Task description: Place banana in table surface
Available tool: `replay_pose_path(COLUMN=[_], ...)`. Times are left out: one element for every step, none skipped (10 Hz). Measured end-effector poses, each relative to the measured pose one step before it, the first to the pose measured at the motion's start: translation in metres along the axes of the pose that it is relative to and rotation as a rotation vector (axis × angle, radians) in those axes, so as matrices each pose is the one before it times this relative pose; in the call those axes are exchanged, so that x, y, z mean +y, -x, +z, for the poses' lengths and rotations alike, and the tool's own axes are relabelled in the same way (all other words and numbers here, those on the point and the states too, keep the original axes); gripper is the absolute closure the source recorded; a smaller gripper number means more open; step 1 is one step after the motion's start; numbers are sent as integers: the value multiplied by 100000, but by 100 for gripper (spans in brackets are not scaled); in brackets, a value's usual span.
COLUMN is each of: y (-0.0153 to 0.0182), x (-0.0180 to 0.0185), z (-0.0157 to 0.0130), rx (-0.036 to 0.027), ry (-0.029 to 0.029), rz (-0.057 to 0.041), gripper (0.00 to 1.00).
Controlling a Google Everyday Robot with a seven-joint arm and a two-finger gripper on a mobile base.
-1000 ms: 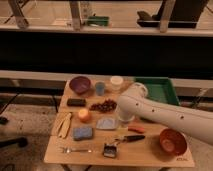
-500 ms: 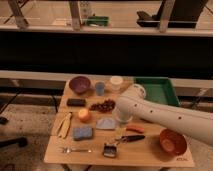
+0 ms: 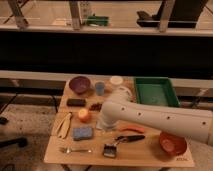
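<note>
Honestly, not much to go on for the gripper (image 3: 106, 123): tucked under the end of the big white arm (image 3: 150, 120), low over the middle of the table surface (image 3: 142, 154), just right of the round orange fruit (image 3: 84, 115). Can't tell whether open, closed or holding anything, so not guessing.

Easy enough to find the banana (image 3: 64, 125) though: lying flat on the wood at the left edge, just left of the orange fruit, beside the blue sponge (image 3: 82, 133), with the fork (image 3: 75, 149) nearer the front edge. Clear of the gripper, with the orange fruit in between. Looks pale yellow-tan and kind of split into two narrow strips; peeled or halved, hard to say which.

Handling-wise, would expect light, soft and easy to bruise, maybe a bit slick if really peeled. Best to take hold across the middle, over the narrow width, with a gentle squeeze, catching both strips at once rather than one. Worth avoiding the tips: likely to pivot or droop from there.

Hidden stuff: can't see anything under the arm, including part of the dark reddish thing (image 3: 95, 106) and one end of the orange-handled tool (image 3: 131, 129). No way to identify the dark block (image 3: 76, 102) or the brush-like thing (image 3: 117, 145) near the front. No way either to check for a join between the two strips.
</note>
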Motion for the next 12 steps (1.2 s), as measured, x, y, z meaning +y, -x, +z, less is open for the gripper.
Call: replay_pose_path(y=[2685, 2705, 2008, 3289, 1627, 1993, 2190, 2052, 1796, 1661, 1820, 679], x=[158, -59, -214, -630, -577, -605, -1072, -1152, -1175, -1257, -1421, -1176], z=[404, 450, 423, 923, 537, 831, 1056, 1172, 1142, 1235, 1591, 1303], rx=[-1430, -1136, -1173, -2454, -1340, -1790, -1814, -1745, -1694, -1460, -1988, -1204], ry=[106, -479, -286, 64, -88, 610, 252, 675, 693, 483, 857, 676], rz=[-3216, -3972, -2693, -4253, -1962, -2114, -2540, -2076, -1507, -1382, -2445, -1686], gripper=[20, 20, 20, 20, 20, 20, 20, 20, 20, 20, 20, 20])
